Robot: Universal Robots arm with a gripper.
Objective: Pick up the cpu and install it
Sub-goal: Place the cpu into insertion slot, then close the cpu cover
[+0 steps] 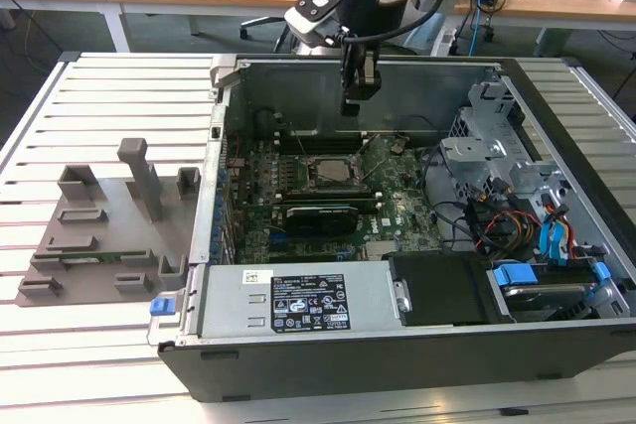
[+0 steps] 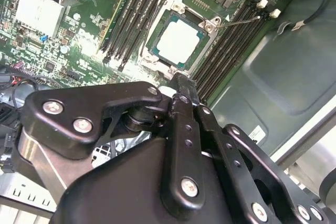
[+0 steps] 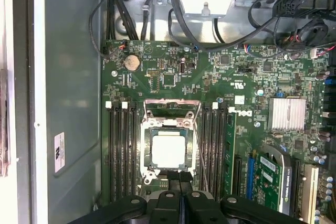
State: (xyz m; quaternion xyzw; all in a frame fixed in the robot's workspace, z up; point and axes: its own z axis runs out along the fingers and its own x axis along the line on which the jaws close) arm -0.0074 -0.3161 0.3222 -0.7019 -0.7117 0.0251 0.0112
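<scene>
Hovering my claw (image 1: 358, 98) over the socket (image 3: 148, 129), pads pressed together, gripping nothing. Cpu (image 3: 168, 152) lies flat inside the socket, beneath the claw tips and just beyond them.

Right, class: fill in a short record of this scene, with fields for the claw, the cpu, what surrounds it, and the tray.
claw: shut, holding nothing, hovering above the motherboard near the cpu, not touching it
cpu: lying flat in the socket, silvery plate up
memory slots: rows on both sides of the socket
computer case: open, on the slatted table
grey tray: on the table, at the exterior view's left of the case
</scene>
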